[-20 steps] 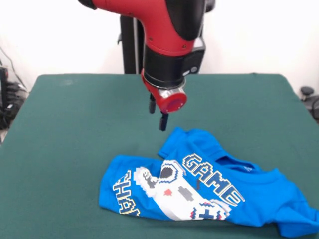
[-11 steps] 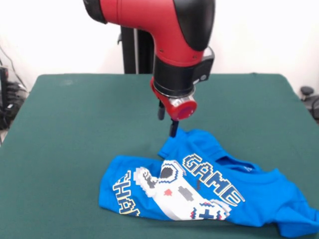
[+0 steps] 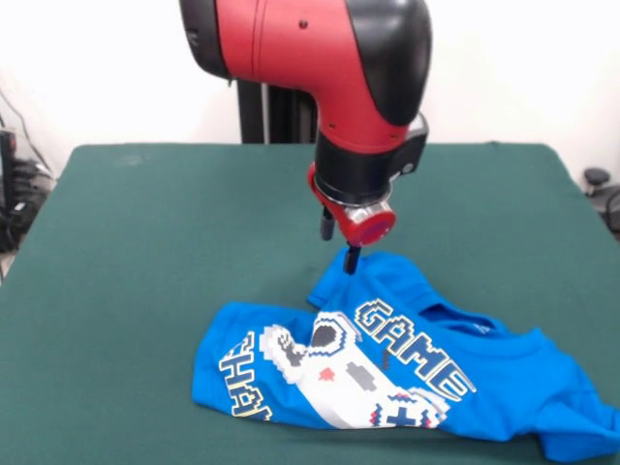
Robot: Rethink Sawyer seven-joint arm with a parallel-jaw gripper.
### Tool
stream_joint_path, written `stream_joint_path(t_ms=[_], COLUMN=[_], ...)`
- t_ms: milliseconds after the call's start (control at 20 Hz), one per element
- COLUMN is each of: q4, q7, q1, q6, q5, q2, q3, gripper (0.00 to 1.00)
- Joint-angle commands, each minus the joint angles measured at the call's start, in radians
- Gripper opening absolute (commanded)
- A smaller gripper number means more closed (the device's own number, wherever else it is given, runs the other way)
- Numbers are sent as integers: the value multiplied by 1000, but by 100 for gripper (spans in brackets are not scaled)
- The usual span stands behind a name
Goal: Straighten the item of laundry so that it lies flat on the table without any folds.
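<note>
The item of laundry [image 3: 417,363], a bright blue T-shirt with a white game-controller print and "GAME" lettering, lies crumpled on the near right part of the table [image 3: 145,252]. Its body is folded over itself, and a raised fold [image 3: 378,276] sticks out at its far edge. My gripper [image 3: 341,244] hangs from the red and black arm just above that far fold. It is open, with two dark fingers apart. The lower fingertip [image 3: 353,260] is at or just above the blue cloth's edge. Nothing is held.
The green table stretches wide to the left of the shirt and behind it. The shirt's right end [image 3: 581,431] lies close to the table's near right corner. Cables and dark gear [image 3: 15,184] sit beyond the left edge, and a chair caster [image 3: 596,179] sits beyond the right.
The arm has moved rightward and down, bringing the gripper from above bare table to the shirt's far fold. The shirt has not moved.
</note>
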Motion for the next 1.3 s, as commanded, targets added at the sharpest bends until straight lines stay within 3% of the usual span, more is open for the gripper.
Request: stream_joint_path(t_ms=[50, 550, 850, 1000, 1050, 1300], q4=[4, -47, -68, -105, -125, -195], q7=[-30, -66, -173, -178, -160, -69], q1=[-1, -26, -112, -106, -95, -51], q6=[-90, -151, -46, -16, 3, 82], q5=[-14, -11, 18, -16, -40, -35], q2=[123, 201, 233, 235, 234, 249], q3=[121, 169, 264, 257, 247, 199], gripper=[100, 100, 100, 100, 0, 0])
